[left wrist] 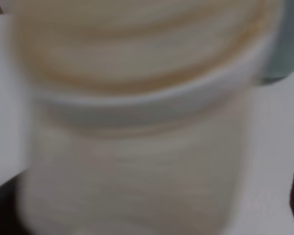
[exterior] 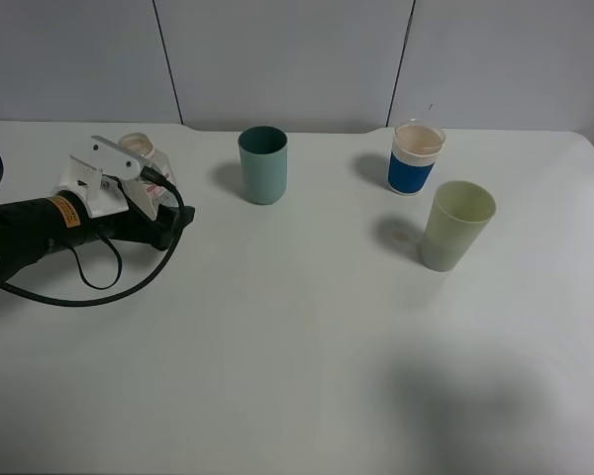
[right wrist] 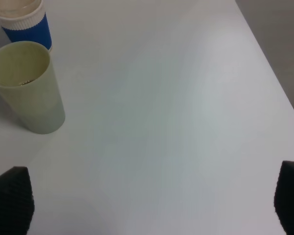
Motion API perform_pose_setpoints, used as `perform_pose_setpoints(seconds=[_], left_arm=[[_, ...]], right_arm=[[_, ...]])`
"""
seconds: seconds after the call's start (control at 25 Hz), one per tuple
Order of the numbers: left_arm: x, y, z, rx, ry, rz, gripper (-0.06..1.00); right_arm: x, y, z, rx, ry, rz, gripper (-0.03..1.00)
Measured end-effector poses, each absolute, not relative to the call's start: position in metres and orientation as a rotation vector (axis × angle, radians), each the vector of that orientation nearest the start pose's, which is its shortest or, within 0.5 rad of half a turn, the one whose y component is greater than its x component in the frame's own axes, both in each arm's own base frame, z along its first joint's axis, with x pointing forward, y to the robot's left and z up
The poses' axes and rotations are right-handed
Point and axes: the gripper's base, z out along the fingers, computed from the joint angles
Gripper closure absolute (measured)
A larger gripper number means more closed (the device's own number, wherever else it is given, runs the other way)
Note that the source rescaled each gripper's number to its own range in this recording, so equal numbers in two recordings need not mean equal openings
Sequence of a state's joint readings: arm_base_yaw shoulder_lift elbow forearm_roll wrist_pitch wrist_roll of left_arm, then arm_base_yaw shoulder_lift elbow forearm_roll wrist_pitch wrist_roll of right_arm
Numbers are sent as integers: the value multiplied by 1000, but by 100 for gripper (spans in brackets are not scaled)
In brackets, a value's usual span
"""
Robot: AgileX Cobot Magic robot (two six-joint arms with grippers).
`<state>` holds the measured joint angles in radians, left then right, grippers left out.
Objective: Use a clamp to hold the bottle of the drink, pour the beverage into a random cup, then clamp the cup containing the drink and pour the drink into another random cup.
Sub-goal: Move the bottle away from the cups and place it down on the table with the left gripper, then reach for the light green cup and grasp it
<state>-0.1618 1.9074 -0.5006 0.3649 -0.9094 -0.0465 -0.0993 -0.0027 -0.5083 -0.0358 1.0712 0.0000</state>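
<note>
From the high camera we see much of the table [exterior: 297,376]. The bottle of the drink [exterior: 139,150] stands in the upper left of the frame. The left clamp [exterior: 129,178] lies low against the bottle, its black jaw pieces close beside it. A teal tumbler [exterior: 263,164] stands at upper centre. The blue-banded cup [exterior: 416,158] is at upper right, and the pale yellow-green tumbler [exterior: 457,226] is near it, a little lower and further right.

The left wrist camera shows mainly the bottle [left wrist: 137,147], blurred and filling most of the picture, so in neither view can we tell whether the jaws press on it.

The right clamp [right wrist: 149,200] shows only in its own wrist view. Its black fingertips [right wrist: 10,200] stand wide apart with bare table [right wrist: 161,122] between them. That view also looks into the tumbler's [right wrist: 29,88] mouth and shows the table's side edge.

The bottle and the blue-banded cup sit close to the far edge, under the wall panels [exterior: 277,59]. The lower half of the high view is open tabletop.
</note>
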Motion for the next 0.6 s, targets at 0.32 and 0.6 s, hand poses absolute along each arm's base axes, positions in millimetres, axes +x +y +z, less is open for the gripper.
perform_pose_setpoints(seconds=[0.32,0.6], left_arm=[[284,-72,116,522,1904,-258,-5],[276,-67,142,470,1869,-220,-5]], right_arm=[[-7,-2,279,104,2042,-105,2],[-7,-2,279,104,2042,-105,2]])
